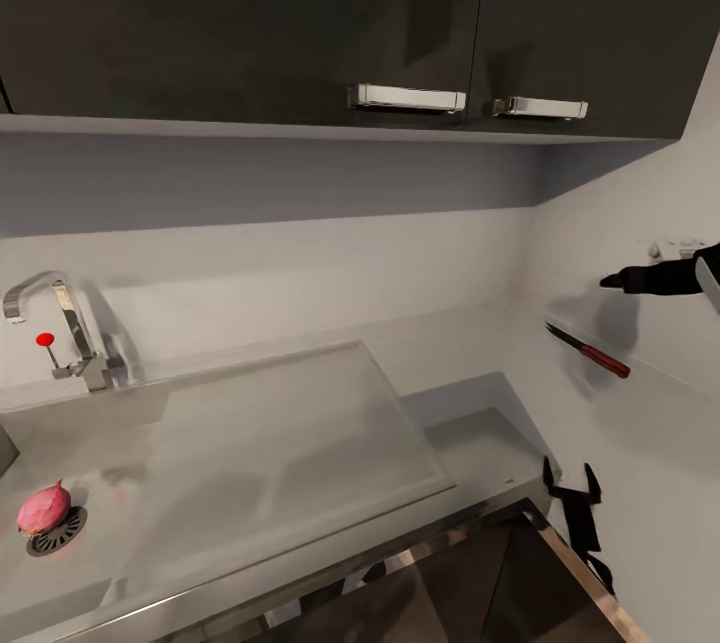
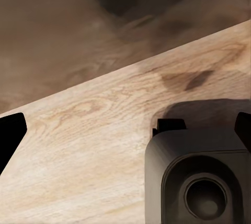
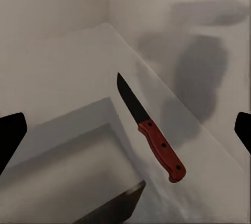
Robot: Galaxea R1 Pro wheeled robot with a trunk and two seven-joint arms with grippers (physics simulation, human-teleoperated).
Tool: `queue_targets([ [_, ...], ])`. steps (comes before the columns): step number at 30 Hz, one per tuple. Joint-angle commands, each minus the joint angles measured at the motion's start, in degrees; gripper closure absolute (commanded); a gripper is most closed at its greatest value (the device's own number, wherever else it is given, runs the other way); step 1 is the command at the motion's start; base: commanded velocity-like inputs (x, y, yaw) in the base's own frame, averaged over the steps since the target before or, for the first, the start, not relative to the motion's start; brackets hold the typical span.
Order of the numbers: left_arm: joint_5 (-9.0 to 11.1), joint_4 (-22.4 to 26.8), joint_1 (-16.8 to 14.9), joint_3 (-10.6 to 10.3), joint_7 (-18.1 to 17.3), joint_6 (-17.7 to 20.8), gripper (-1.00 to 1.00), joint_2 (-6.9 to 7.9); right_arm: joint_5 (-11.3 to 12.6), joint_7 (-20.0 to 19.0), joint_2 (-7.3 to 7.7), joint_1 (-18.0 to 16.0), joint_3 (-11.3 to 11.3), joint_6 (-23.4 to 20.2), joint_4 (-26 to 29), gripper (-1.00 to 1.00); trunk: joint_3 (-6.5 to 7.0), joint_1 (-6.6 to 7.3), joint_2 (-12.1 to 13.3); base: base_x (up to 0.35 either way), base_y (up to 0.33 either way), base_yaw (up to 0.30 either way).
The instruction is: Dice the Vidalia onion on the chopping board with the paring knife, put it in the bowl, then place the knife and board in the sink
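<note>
Small pinkish-red round Vidalia onion (image 1: 43,509) sits in the stainless-steel sink basin (image 1: 120,463), touching the round drain (image 1: 57,531). Red-handled paring knife with dark pointed blade (image 3: 150,129) lies flat on the grey steel desk (image 1: 470,343) by the right wall, well apart from the sink. Right gripper (image 1: 612,280) hovers above the knife, jaws wide apart, empty. Left gripper (image 1: 572,493) hangs low by the desk edge, jaws apart, empty. Knife looks light, stiff, thin and lying flat: grip the handle midway, not the blade. Onion is round and likely to roll.
</note>
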State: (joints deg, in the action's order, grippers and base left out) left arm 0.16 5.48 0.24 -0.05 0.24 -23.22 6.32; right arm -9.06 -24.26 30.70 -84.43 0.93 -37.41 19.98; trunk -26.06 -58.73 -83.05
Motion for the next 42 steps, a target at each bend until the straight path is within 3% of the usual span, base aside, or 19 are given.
queue_targets([
  [1, 0.0, 0.1, 0.0, 0.0, 0.0, -0.1, -1.00, 0.00, -0.6, -0.5, 0.07, 0.0, 0.1, -0.2, 0.2, -1.00, -0.05, 0.00, 0.0, 0.000, 0.000, 0.000],
  [42, 0.0, 0.1, 0.0, 0.0, 0.0, -0.1, -1.00, 0.01, -0.7, -1.8, 0.23, 0.0, 0.2, 0.1, 0.7, -1.00, -1.13, 0.00, 0.0, 0.000, 0.000, -0.007],
])
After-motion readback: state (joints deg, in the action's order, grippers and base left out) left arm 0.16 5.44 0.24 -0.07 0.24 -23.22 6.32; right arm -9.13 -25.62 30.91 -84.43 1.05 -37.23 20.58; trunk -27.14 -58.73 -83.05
